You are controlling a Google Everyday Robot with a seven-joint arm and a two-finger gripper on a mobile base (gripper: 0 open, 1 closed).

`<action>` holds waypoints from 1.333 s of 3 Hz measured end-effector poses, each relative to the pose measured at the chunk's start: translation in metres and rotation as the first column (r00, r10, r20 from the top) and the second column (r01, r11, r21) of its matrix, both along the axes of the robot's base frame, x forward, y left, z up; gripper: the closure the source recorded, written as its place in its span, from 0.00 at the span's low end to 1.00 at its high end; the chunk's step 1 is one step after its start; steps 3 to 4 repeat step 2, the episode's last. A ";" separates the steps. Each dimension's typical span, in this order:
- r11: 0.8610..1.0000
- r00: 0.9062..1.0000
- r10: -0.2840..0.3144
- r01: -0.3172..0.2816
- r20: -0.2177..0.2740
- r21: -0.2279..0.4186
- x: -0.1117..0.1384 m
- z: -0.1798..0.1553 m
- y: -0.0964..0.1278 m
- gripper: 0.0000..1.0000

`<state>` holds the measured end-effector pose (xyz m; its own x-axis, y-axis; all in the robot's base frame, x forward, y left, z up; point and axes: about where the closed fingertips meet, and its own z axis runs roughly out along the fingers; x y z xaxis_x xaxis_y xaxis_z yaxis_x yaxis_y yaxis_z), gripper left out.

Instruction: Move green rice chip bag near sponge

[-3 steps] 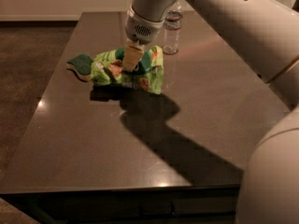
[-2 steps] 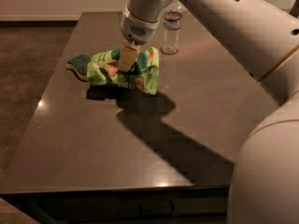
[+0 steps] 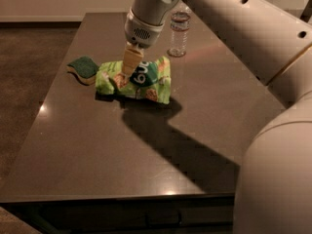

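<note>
The green rice chip bag is crinkly light green with a dark green oval. It sits at the table's far left, on the surface, with its left end touching or almost touching the sponge. The sponge has a dark green top over pale yellow foam and lies flat just left of the bag. My gripper comes down from above at a slight tilt. Its tan fingers are open above the bag's upper middle.
A clear plastic water bottle stands upright behind and to the right of the bag. The dark table has its left edge close to the sponge and its front edge near me. My arm crosses the upper right.
The gripper has opened and the bag lies on the table, and more of the sponge now shows to its left. The bottle has not moved.
</note>
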<state>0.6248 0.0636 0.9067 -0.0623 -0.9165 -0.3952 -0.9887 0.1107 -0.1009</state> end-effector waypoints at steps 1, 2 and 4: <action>1.000 1.000 0.001 -0.001 -0.001 0.000 0.000 -0.002 0.001 0.00; 1.000 1.000 0.001 -0.001 -0.001 0.000 0.000 -0.002 0.001 0.00; 1.000 1.000 0.001 -0.001 -0.001 0.000 0.000 -0.002 0.001 0.00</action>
